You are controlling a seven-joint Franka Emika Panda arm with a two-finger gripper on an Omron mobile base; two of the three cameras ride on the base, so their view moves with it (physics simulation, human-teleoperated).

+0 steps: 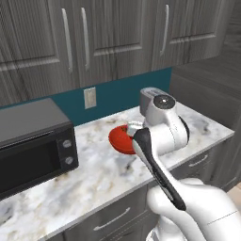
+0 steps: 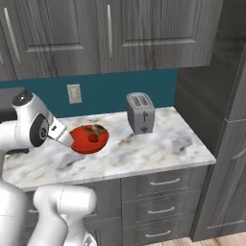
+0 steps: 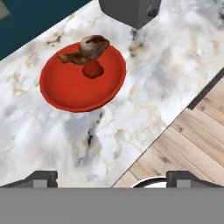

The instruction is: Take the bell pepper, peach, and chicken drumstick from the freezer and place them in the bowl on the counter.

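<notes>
Beyond the left fingertip, up and away across the marbled counter, sits the red bowl, with the chicken drumstick lying along its far rim and the small red bell pepper touching it just inside. Directly ahead, between the two tips, is bare counter, and the gripper hangs well above it with its fingers spread wide and nothing between them. Farther on past the bowl stands the dark toaster, near the bowl's far side. Ahead of the right fingertip the counter edge drops off to the wooden floor. No peach lies in the bowl, so by my reckoning two of the three foods are delivered and one trip to the freezer remains. The risk from here looks like this: the arm is folded close over the bowl in the base views, so a wide swing away could clip the rim and slide the bowl toward the edge or spill the pepper. A round peach dropped from height could also bounce out or knock the pepper loose.
</notes>
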